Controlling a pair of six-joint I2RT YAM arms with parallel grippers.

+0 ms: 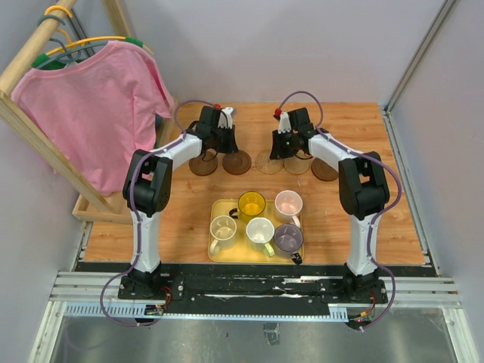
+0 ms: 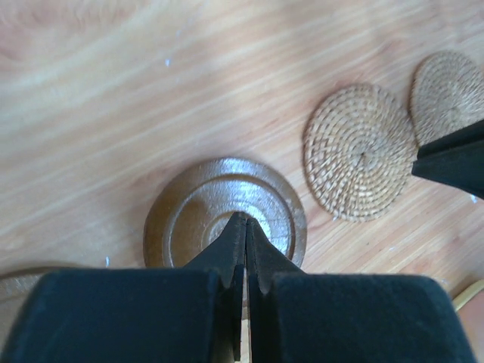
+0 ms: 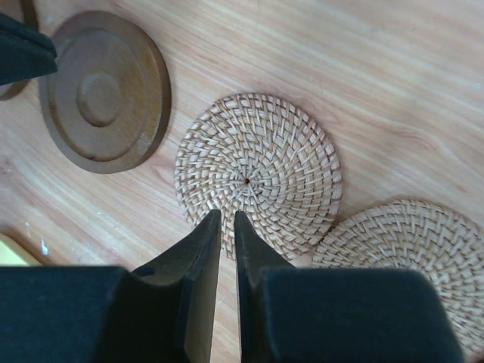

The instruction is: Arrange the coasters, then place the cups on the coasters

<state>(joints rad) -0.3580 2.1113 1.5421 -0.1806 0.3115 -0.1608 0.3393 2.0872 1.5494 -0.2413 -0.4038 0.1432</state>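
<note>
Five coasters are laid in a row across the far half of the wooden counter (image 1: 393, 219). From the left they are the first dark brown coaster (image 1: 203, 166), the second dark brown coaster (image 1: 237, 162), the first tan woven coaster (image 1: 268, 162), the second tan woven coaster (image 1: 298, 164) and the third dark brown coaster (image 1: 326, 171). In the right wrist view the two tan discs are seen lying edge to edge.

The left end effector (image 2: 244, 221) is closed completely, its fingertips pressed together with nothing between them. It is positioned over the raised middle ring of the second dark brown coaster; whether the disc is touched cannot be told.

The right end effector (image 3: 227, 216) is held narrow, with only a thin slit left between the fingers and nothing seen inside it. Its tips are placed at the near rim of the first tan woven coaster, which lies flat on the wood.

All five cups are kept on the yellow tray (image 1: 215, 254), which is set between the row of coasters and the arm bases. The yellow cup (image 1: 251, 204) and the pale pink cup (image 1: 288, 203) are in the far row; the beige cup (image 1: 223, 228), the white cup (image 1: 259, 230) and the grey-purple cup (image 1: 288, 238) are in the near row
</note>
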